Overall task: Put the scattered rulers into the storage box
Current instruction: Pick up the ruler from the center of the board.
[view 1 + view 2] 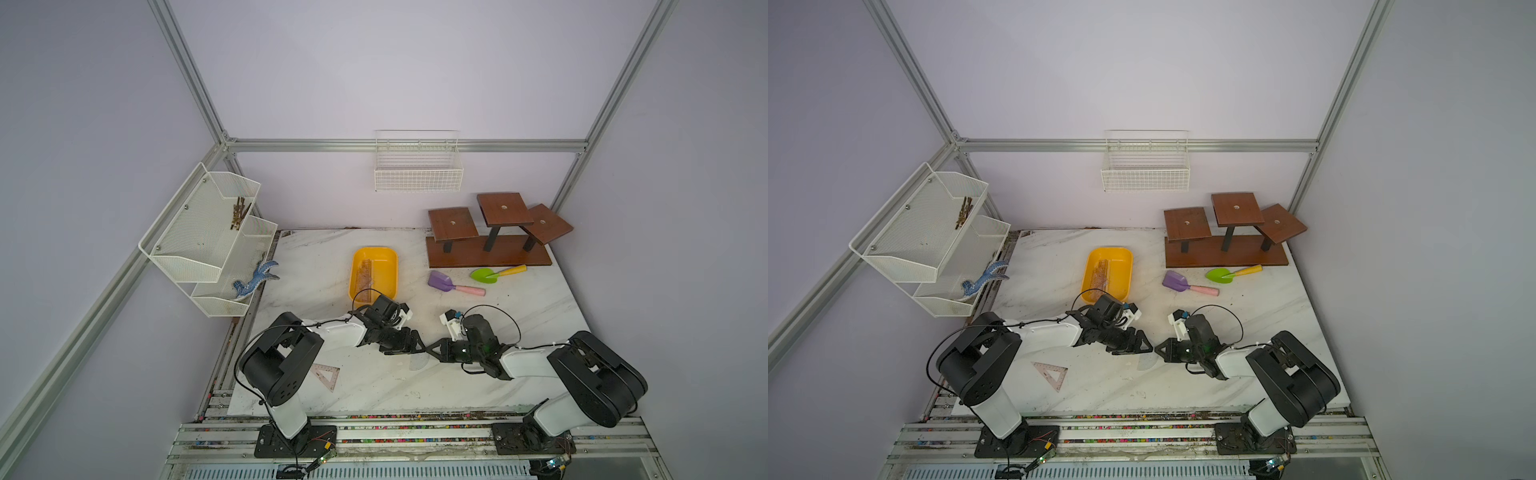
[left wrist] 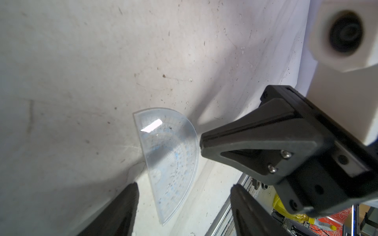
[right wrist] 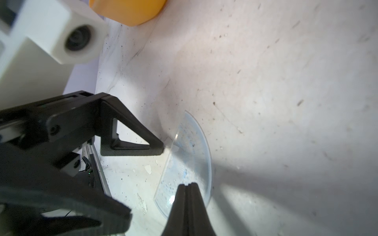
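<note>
Evidently the right gripper (image 2: 202, 143), closed and holding nothing, rests against the curved edge of the protractor (image 2: 169, 163) at the near middle of the desk (image 1: 519, 316). This probably steadies or tips it. The left gripper (image 2: 184, 187), wide open and empty, straddles it; the storage box (image 1: 388, 270) waits farther back.

— How many rulers lie loose on the counter (image 1: 519, 332)?
— Two: one pinkish triangular plastic set square (image 1: 326, 376), one clear half-round plastic protractor (image 2: 169, 161)
— And otherwise?
— One shallow yellow plastic tub (image 1: 375, 249), with straight see-through rulers (image 1: 365, 276) inside too blurred to count; one purple plastic toy shovel (image 1: 442, 282), one green plastic toy shovel (image 1: 484, 274)
</note>
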Motion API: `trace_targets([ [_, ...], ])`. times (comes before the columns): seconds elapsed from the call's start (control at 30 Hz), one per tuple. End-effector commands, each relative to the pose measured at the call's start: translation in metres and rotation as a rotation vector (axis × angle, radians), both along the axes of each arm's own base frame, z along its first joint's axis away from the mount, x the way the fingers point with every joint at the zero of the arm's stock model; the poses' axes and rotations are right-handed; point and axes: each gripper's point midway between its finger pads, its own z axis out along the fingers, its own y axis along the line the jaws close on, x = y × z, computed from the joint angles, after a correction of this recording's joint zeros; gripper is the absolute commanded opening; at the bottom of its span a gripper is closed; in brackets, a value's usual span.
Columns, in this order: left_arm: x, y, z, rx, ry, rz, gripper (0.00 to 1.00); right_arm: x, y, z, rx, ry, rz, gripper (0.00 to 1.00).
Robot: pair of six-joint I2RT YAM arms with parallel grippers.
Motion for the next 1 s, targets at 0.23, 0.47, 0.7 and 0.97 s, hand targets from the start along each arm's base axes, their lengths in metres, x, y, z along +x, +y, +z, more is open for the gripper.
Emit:
trace_targets([
  [0.23, -0.011, 0.008, -0.030, 0.072, 0.085, 0.008, 0.75, -0.016, -0.010, -0.026, -0.053, 0.044, 0.006, 0.00],
  [0.47, -0.010, 0.008, -0.029, 0.080, 0.077, 0.011, 0.75, -0.022, -0.021, -0.032, -0.087, 0.050, -0.008, 0.00],
  [0.7, -0.008, 0.011, -0.023, 0.092, 0.058, 0.018, 0.75, -0.025, -0.021, -0.038, -0.080, 0.068, -0.002, 0.00],
  [0.97, -0.010, 0.011, -0.028, 0.095, 0.079, 0.018, 0.75, -0.031, -0.027, -0.040, -0.086, 0.073, -0.016, 0.00],
])
